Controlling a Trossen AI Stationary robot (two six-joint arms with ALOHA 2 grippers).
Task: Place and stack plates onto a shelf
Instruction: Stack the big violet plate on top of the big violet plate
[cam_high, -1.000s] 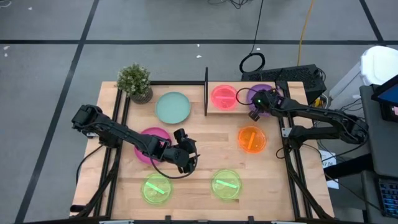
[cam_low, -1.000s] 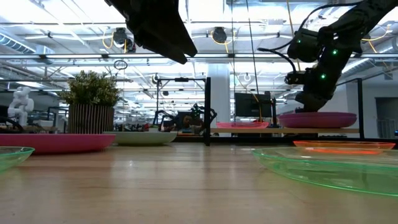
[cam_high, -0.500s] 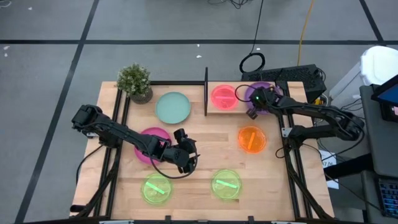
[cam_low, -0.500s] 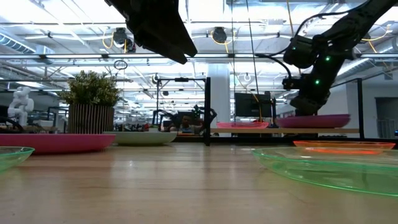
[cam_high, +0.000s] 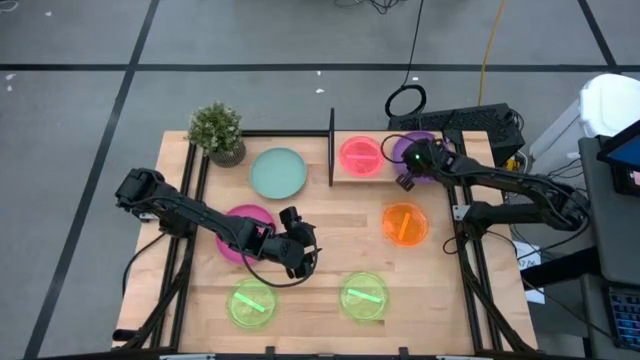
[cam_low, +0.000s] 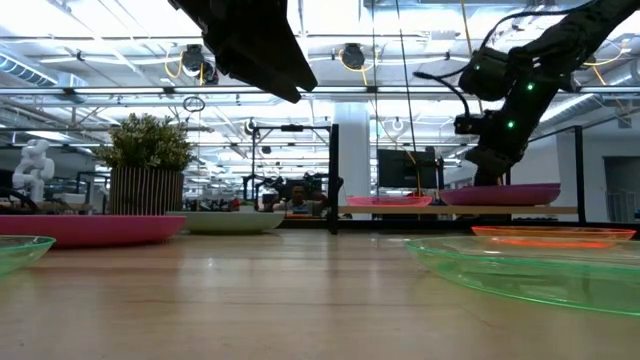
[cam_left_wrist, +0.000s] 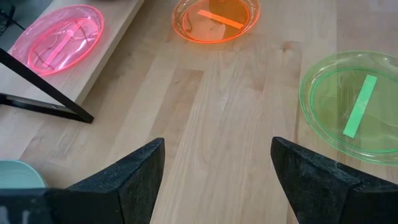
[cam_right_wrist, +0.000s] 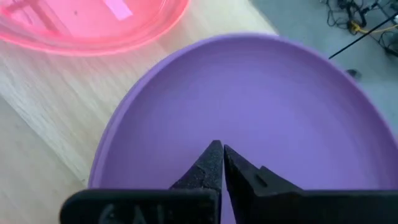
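Note:
The shelf (cam_high: 350, 178), a low wood board with a black upright panel (cam_high: 331, 148), lies at the table's far side. A pink translucent plate (cam_high: 358, 155) and a purple plate (cam_high: 428, 146) lie flat on it. My right gripper (cam_right_wrist: 220, 149) is shut, its tips down in the purple plate. Lying flat on the tabletop are teal (cam_high: 278, 172), magenta (cam_high: 240, 228), orange (cam_high: 404, 223) and two green plates (cam_high: 252, 303) (cam_high: 364, 296). My left gripper (cam_left_wrist: 217, 168) hovers open above bare wood near the table's middle, next to the magenta plate. My right gripper has its shut fingertips (cam_right_wrist: 214, 155) down on the purple plate's inner face (cam_right_wrist: 249, 106), near its middle. The fingers slant down from the table's right side. The plate lies flat on the shelf (cam_low: 505, 193), beside the pink plate.
A potted plant (cam_high: 218, 132) stands at the far left corner. The black panel rises between the teal plate and the shelf. Bare wood lies between the orange plate, the magenta plate and the two green plates.
My right gripper, still shut, has eased a little toward the pink plate, and the purple plate under it has slid slightly the same way along the shelf.

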